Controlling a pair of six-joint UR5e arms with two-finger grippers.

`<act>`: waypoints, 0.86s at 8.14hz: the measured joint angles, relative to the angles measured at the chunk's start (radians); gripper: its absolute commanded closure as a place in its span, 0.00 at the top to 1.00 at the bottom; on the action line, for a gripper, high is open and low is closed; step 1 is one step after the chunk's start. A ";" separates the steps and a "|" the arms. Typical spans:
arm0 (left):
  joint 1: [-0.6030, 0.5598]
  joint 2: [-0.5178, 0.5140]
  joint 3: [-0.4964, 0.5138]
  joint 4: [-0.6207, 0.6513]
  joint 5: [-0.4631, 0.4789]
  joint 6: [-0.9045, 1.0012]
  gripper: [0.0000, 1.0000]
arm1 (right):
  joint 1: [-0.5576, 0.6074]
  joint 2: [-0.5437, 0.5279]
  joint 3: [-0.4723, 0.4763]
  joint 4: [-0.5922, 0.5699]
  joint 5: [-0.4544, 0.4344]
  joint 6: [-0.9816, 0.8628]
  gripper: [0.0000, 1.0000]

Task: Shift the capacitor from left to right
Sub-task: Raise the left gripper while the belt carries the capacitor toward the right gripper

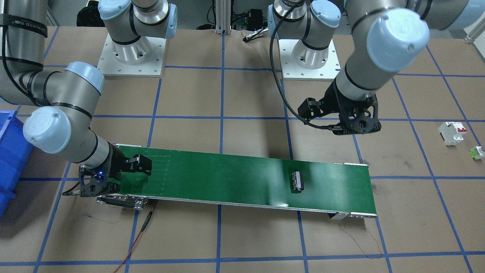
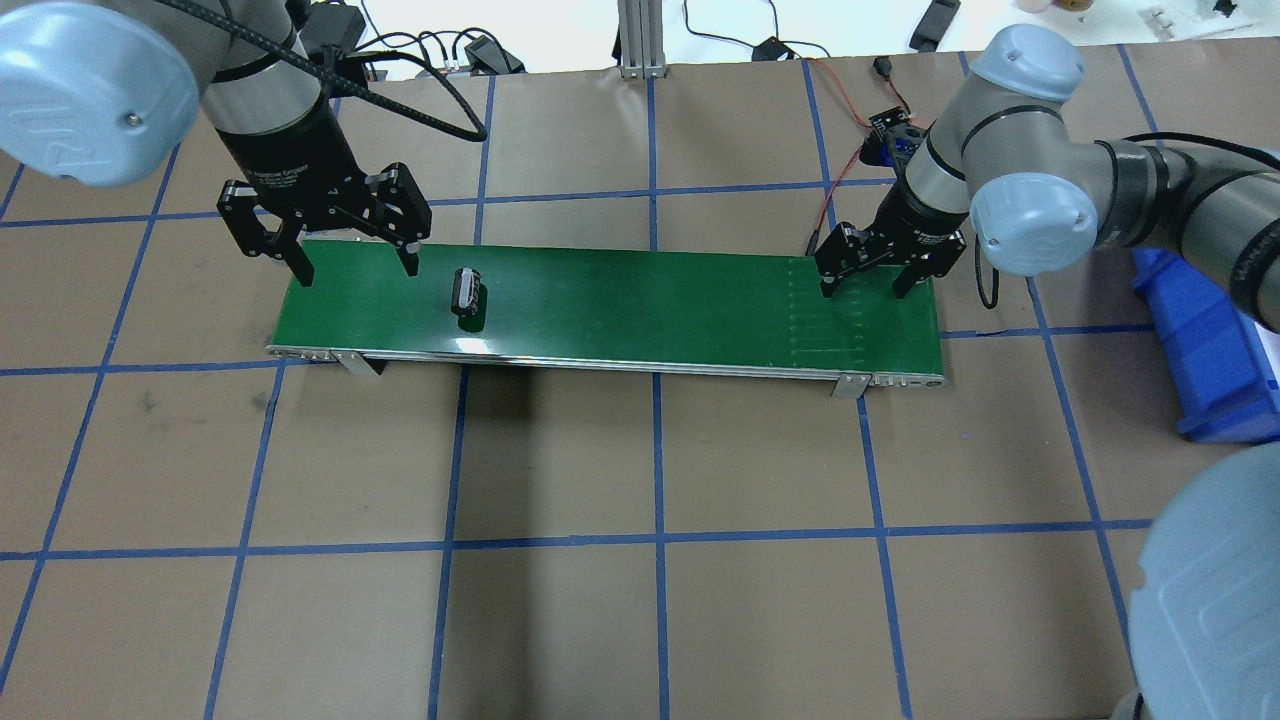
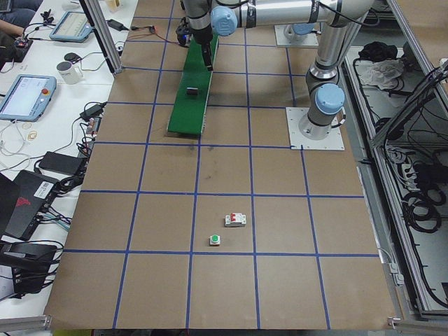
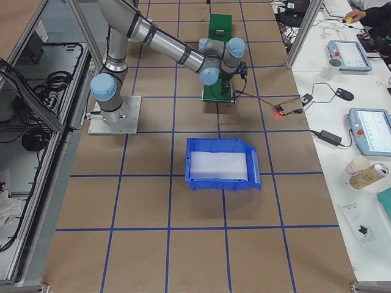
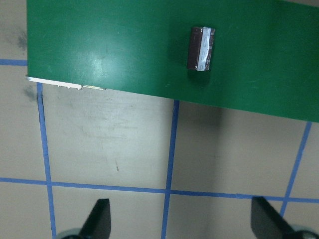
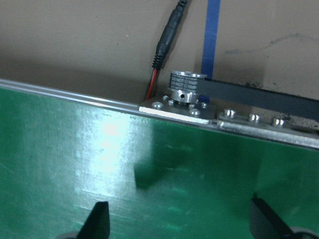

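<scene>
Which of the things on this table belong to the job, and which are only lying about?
For the job: capacitor, lying on the green belt; left gripper, open, near it; right gripper, open, over the belt's other end.

Lying about: white breaker; small green-and-white piece; blue bin, use unclear.

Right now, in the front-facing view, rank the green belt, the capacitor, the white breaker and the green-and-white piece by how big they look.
1. green belt
2. white breaker
3. capacitor
4. green-and-white piece, though the frame edge cuts it off, so the order of the last two is unsure.
</scene>
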 measured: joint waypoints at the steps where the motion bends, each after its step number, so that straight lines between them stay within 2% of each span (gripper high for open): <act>1: -0.019 0.033 0.010 -0.019 0.002 -0.014 1.00 | 0.000 0.000 0.000 0.000 0.000 0.000 1.00; 7: -0.032 0.136 0.017 0.025 -0.008 -0.022 1.00 | 0.000 0.000 0.001 -0.006 0.002 0.000 1.00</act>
